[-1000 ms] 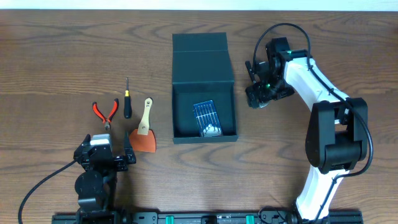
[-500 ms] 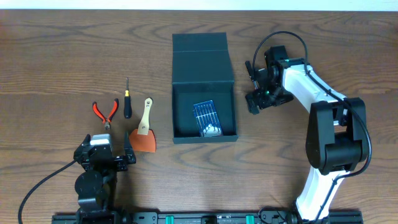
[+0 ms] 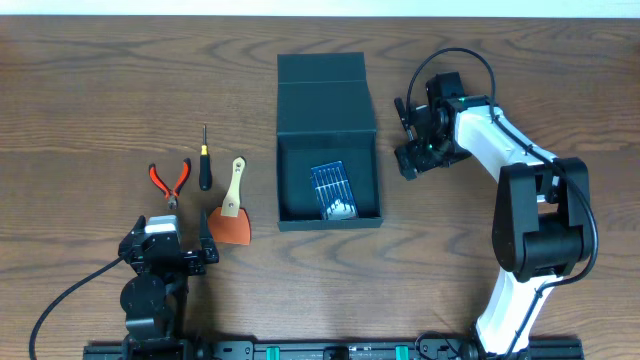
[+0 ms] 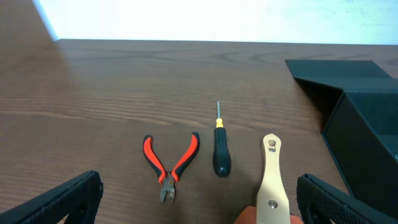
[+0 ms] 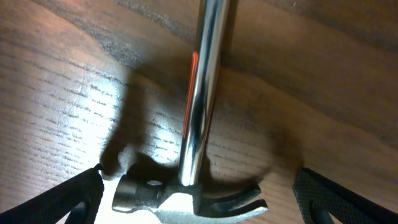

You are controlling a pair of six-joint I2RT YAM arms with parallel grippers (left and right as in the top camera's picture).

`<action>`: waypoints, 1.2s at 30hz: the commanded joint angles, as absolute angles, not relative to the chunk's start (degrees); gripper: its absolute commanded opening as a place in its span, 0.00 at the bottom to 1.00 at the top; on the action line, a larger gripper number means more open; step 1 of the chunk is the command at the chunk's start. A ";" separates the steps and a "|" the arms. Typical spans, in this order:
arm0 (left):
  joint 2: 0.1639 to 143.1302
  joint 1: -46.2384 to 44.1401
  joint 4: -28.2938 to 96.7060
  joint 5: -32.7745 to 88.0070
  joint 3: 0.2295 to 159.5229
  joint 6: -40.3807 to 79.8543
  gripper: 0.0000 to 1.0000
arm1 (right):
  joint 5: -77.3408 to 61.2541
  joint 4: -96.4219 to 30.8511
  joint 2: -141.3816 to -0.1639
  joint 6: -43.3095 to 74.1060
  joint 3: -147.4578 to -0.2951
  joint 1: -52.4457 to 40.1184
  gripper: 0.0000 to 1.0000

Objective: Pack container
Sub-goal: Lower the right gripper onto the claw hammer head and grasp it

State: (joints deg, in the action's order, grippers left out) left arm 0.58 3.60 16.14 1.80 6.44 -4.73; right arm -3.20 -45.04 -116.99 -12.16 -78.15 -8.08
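Observation:
The dark teal container [image 3: 282, 180] lies open mid-table, its flap lid [image 3: 325, 95] folded back. A blue packet [image 3: 331, 186] lies inside it. My right gripper [image 3: 408, 160] hovers just right of the box, open. In the right wrist view its jaws [image 5: 199, 202] straddle the head of a steel claw hammer [image 5: 186, 190], with a gap on both sides; the shaft [image 5: 205, 81] runs away from me. My left gripper [image 3: 170, 240] rests open at the front left and holds nothing.
Ahead of the left gripper [image 4: 199, 202] lie red-handled pliers [image 4: 170, 163], a black screwdriver [image 4: 220, 155] and a scraper [image 4: 272, 180] with a pale handle and an orange blade [image 3: 229, 229]. The container's corner [image 4: 367, 118] is at the right.
The right gripper has shifted a little towards the container and turned slightly, staying open. The left arm and the tools have not moved.

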 commanded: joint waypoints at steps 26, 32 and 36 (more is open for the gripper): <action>0.23 3.46 16.58 2.39 5.10 -4.67 0.98 | -6.74 -47.99 -118.04 -14.41 -76.82 -8.25 0.97; 0.23 3.46 16.58 2.39 5.10 -4.67 0.98 | -7.20 -47.99 -118.04 -14.46 -76.82 -8.25 0.96; 0.23 3.46 16.58 2.39 5.10 -4.67 0.98 | -8.25 -48.10 -118.04 -15.22 -76.82 -8.25 0.99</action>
State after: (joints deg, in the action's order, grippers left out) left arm 0.58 3.60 16.14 1.78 6.46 -4.73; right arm -4.14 -47.33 -116.90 -14.37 -78.17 -8.05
